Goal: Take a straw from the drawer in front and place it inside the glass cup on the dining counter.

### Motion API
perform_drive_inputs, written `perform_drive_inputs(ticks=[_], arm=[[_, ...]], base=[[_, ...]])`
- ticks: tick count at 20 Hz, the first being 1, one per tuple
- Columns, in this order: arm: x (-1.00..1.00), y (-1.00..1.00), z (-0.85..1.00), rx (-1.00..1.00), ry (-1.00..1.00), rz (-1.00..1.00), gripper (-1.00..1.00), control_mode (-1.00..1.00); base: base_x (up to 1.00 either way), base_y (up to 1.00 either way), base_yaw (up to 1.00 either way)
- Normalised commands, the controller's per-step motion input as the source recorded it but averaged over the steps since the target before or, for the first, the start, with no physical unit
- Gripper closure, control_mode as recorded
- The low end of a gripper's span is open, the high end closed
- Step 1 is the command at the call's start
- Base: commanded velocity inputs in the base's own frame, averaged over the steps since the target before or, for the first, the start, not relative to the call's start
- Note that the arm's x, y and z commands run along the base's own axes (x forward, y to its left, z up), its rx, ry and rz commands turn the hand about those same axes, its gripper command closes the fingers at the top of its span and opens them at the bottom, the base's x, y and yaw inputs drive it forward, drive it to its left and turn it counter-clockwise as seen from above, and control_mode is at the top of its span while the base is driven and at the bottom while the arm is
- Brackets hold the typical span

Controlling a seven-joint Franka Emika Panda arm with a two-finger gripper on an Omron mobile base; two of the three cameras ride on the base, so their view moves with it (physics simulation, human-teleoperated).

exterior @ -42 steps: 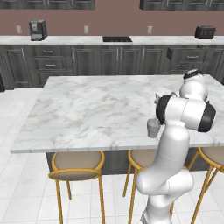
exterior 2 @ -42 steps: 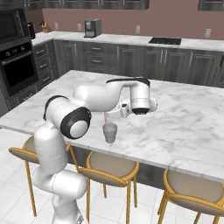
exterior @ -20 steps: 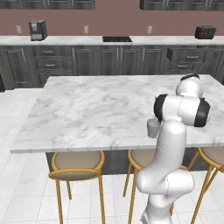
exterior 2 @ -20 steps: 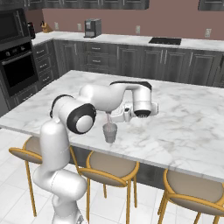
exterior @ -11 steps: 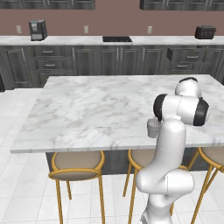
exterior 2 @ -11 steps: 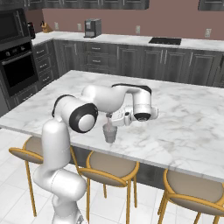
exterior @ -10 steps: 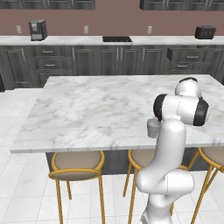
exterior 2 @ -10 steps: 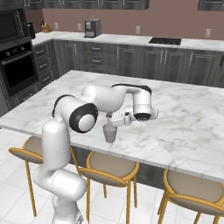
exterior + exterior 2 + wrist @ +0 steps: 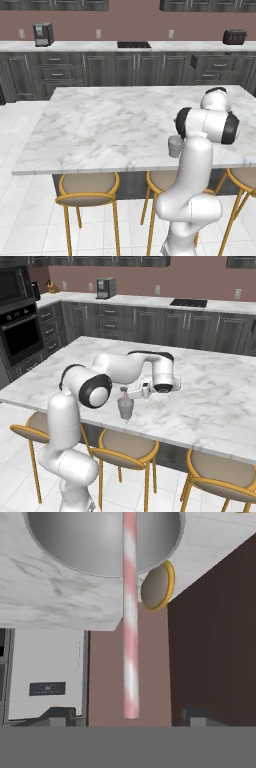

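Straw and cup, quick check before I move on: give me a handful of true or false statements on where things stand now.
1. The glass cup stands on the dining counter near its stool-side edge. True.
2. The straw is plain black. False: it is pale with pink stripes.
3. In the hand view the straw's far end points into the cup's open mouth. True.
4. The hand is down by a drawer. False: it hangs right above the cup on the counter.
5. The fingers are pinched shut on the straw. False: in the hand view they stand apart on either side of it.
6. The cup lies tipped over. False: it stands upright.
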Motion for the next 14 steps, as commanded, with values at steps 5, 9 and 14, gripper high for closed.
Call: perform_drive_inputs(ticks=[5,9,14], arm=[[-0.25,0.0,0.7,0.0,0.0,-0.02,-1.0,-1.0],[-0.64,0.15,0.67,-0.01,-0.01,-0.03,-1.0,-1.0],[-0.8,0.54,0.33,-0.05,0.0,-0.02,-1.0,-1.0]], base=[[0.0,0.0,0.0],[0.0,0.0,0.0],[0.0,0.0,0.0]])
